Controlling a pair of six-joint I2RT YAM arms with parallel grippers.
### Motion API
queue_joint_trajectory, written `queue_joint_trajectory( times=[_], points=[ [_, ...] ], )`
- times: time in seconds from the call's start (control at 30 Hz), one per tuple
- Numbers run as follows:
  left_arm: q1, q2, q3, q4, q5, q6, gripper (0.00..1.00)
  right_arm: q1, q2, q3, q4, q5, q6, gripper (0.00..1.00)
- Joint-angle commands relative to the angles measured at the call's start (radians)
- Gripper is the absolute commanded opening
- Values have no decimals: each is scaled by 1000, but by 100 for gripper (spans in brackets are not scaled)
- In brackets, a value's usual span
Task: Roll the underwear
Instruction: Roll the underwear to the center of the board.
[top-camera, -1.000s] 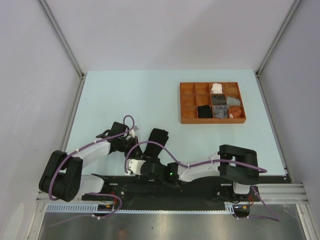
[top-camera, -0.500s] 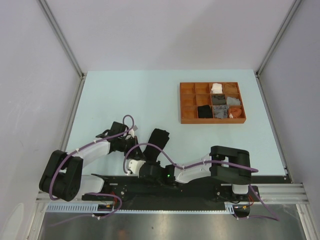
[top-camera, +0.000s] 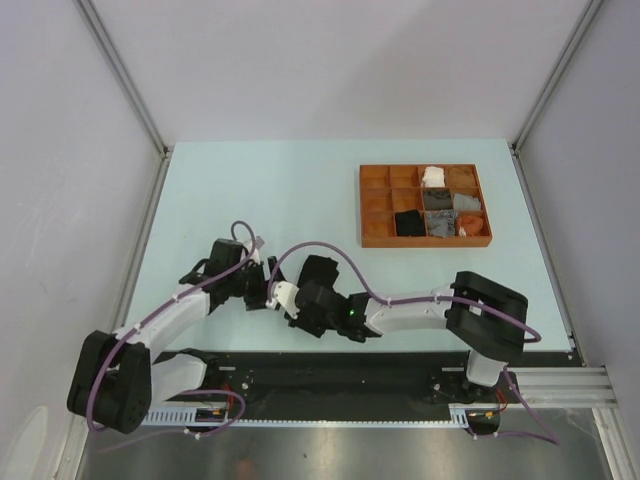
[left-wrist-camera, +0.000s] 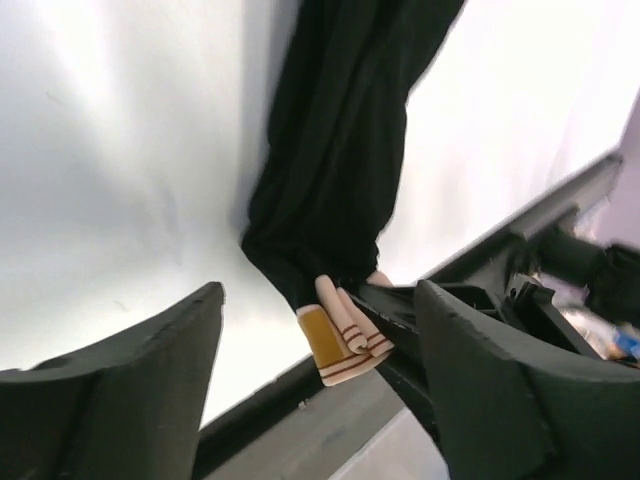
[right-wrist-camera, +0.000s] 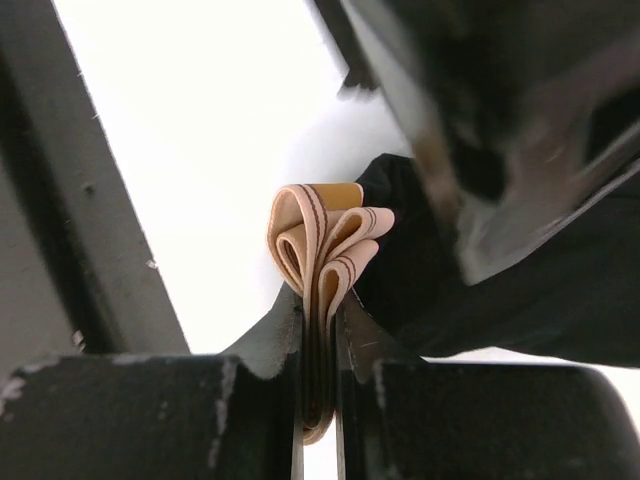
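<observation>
The right fingers (right-wrist-camera: 200, 400) are clenched on the folded beige waistband (right-wrist-camera: 315, 235) of 1 black brief (left-wrist-camera: 340, 170), its cloth trailing over the worktop (top-camera: 300, 190) near the front left. The left fingers (left-wrist-camera: 140, 380) stand released, spread either side of that waistband, apparently not touching it.

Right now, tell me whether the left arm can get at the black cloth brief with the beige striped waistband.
Probably yes. The left gripper is open, the black brief hangs just ahead of it, nothing between. The right gripper, shut on the folded waistband, crowds that end.
</observation>
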Motion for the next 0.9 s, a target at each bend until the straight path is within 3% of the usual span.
queue_joint_trajectory(
  times=[0.0, 0.23, 0.4, 0.87],
  points=[
    [10, -88, 2, 37, -192, -50, 85, -61, -37, 0, -35, -252, 66, 0],
    [9, -285, -79, 83, -393, -37, 88, -158, -15, 2, -38, -413, 103, 0],
    [-34, -404, -209, 221, -381, -31, 83, -215, 19, 2, -26, -531, 124, 0],
    [-200, -477, -406, 526, -288, 38, 73, -351, 117, 25, 4, -714, 213, 0]
  ],
)
